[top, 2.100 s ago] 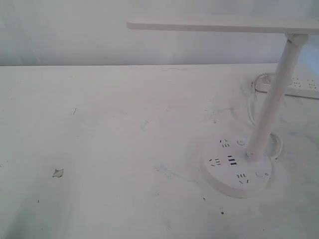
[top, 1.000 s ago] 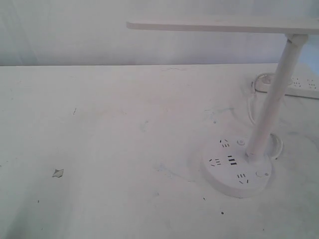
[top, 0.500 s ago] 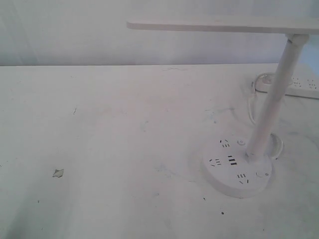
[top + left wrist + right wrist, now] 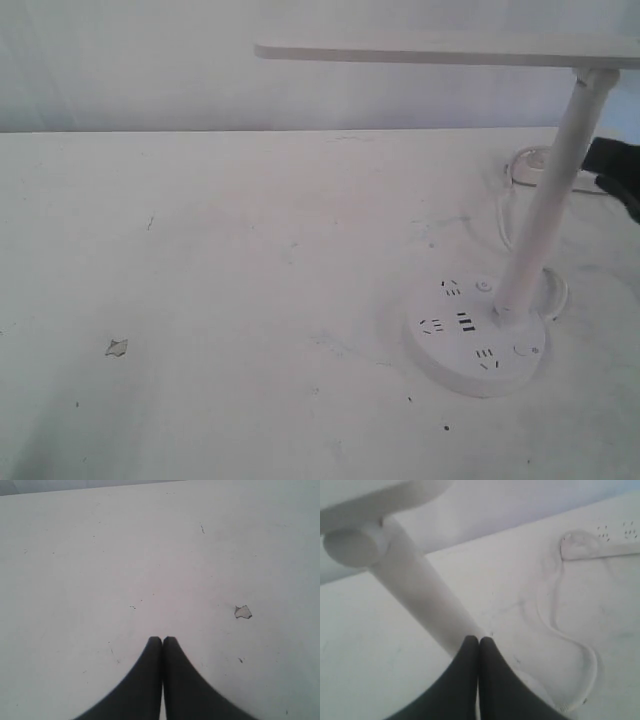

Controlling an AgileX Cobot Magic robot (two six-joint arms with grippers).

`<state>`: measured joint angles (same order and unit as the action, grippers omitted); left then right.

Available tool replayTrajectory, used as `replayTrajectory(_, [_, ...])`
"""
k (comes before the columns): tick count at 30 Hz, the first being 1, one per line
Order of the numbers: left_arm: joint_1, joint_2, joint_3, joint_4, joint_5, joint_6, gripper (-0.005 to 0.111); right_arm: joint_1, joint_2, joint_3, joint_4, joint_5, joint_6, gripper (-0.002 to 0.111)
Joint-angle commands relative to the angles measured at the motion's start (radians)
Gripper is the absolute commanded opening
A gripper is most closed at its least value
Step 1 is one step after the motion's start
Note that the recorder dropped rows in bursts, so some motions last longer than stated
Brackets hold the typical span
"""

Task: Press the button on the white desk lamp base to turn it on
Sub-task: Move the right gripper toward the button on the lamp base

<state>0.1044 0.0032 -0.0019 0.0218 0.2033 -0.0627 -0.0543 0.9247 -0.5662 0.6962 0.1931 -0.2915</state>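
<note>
The white desk lamp base (image 4: 462,345) is a round puck at the table's right front, with dark socket holes and a slanted stem (image 4: 548,205). The button (image 4: 521,350), ringed and with a tiny icon beside it, sits on the base's front right. A smaller dot-centred button (image 4: 483,285) lies at its back. My right gripper (image 4: 612,165) shows as a dark shape at the right edge, to the right of the stem and well above the base. It is shut (image 4: 479,639) on nothing, close to the stem (image 4: 415,590). The left gripper (image 4: 162,638) is shut over bare table, away from the lamp.
The flat lamp head (image 4: 450,50) overhangs the table's back right. A long white power strip (image 4: 610,542) and its looping cable (image 4: 565,625) lie behind the base. A small chip (image 4: 116,347) marks the table at front left.
My right gripper has come into the exterior view at the right edge, covering the power strip there. The lamp has not moved.
</note>
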Motion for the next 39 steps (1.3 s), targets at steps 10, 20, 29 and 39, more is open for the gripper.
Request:
replayTrajectory(10, [-0.008, -0.003, 0.002, 0.0, -0.002, 0.0, 0.0, -0.187, 0.181, -0.031, 0.17, 0.382, -0.357, 0.0])
replayTrajectory(20, [-0.008, -0.003, 0.002, 0.0, -0.002, 0.0, 0.0, -0.365, 0.323, -0.024, 0.398, 0.683, -0.56, 0.0])
replayTrajectory(29, [-0.008, -0.003, 0.002, 0.0, -0.002, 0.0, 0.0, -0.365, 0.406, 0.052, 0.477, 0.579, -0.622, 0.0])
replayTrajectory(39, [-0.008, -0.003, 0.002, 0.0, -0.002, 0.0, 0.0, -0.365, 0.456, 0.069, 0.511, 0.527, -0.631, 0.0])
